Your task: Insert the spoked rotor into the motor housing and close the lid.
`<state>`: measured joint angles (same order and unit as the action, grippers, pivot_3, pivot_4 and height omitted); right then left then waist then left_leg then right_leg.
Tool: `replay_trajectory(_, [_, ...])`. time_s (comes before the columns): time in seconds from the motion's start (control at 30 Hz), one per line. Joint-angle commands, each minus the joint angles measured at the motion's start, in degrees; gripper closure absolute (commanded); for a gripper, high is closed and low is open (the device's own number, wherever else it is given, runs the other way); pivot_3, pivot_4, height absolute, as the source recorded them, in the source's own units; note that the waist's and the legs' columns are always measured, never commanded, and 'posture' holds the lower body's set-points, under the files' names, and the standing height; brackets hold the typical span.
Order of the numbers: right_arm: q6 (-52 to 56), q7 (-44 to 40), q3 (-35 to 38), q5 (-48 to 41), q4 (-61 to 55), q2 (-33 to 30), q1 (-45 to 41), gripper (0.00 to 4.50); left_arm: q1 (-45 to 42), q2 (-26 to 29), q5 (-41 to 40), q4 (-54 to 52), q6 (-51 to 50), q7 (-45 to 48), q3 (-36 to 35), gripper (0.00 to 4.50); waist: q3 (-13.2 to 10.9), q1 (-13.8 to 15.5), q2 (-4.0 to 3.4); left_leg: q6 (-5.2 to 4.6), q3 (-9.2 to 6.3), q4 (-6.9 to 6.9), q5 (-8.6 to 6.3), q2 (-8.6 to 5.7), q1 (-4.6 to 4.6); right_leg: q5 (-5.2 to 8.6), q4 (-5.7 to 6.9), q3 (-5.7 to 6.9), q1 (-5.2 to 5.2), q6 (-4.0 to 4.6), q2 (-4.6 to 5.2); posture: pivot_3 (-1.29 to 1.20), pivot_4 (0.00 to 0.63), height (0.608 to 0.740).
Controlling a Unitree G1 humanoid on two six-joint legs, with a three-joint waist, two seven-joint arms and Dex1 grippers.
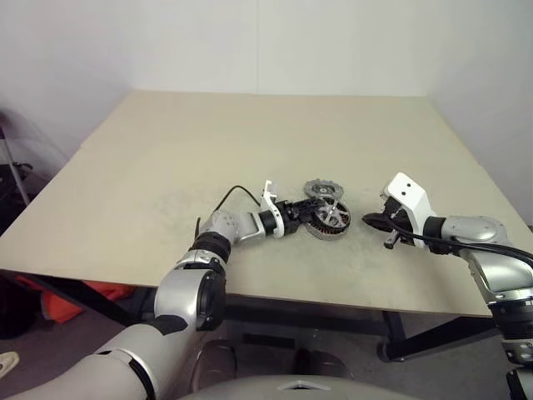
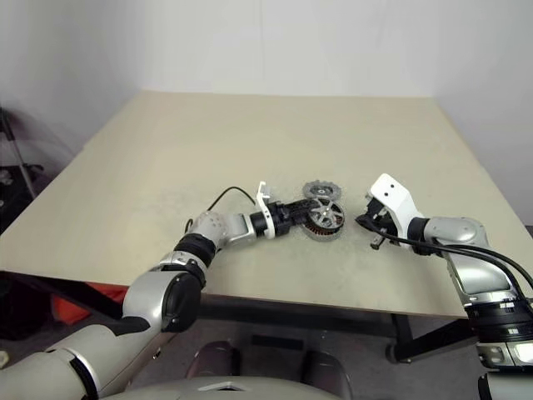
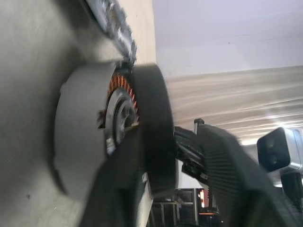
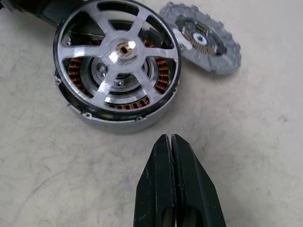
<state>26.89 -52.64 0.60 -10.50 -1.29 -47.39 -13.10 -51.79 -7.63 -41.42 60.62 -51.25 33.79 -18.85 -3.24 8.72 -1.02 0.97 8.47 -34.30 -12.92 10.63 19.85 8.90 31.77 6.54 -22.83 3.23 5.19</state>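
Observation:
The motor housing (image 4: 118, 124), a squat grey cup with copper windings, stands on the table. The shiny spoked rotor (image 4: 118, 52) is over its mouth, not yet seated, its dark outer band standing outside the cup in the left wrist view. The lid (image 4: 203, 38), a flat grey cut-out disc, lies tilted just behind the housing. My left gripper (image 1: 301, 218) lies level against the housing's left side. Its fingers (image 3: 227, 170) are spread either side of the rotor's rim (image 3: 151, 142), with a gap on one side. My right gripper (image 1: 372, 222) hovers shut and empty to the housing's right.
The beige table (image 1: 250, 133) stretches far behind the parts. Its front edge (image 1: 333, 302) runs close below both arms. A black cable (image 1: 233, 193) loops off my left wrist.

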Motion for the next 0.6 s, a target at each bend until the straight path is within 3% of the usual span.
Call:
replay_trajectory(0.03, [-0.79,0.1,1.15,-0.68,-1.42,0.04,-2.02,4.5,-1.69,-2.52,0.92,0.98,1.25,-1.31,-0.86,2.14,0.0,0.0,0.0,-0.01,0.01,0.0,0.01,-0.03,-0.04,0.0,0.0,0.0,0.04,-0.01,0.03,0.0,0.0,0.74])
replay_trajectory(0.6, [-2.28,0.21,-0.35,0.2,1.65,1.57,-5.12,4.5,2.71,0.34,-0.76,-9.42,-0.21,1.87,-2.06,2.14,0.01,-0.06,-0.01,-0.13,0.0,0.01,0.02,0.0,0.25,-0.03,0.0,0.02,-0.26,-0.04,0.03,0.0,0.0,0.74])
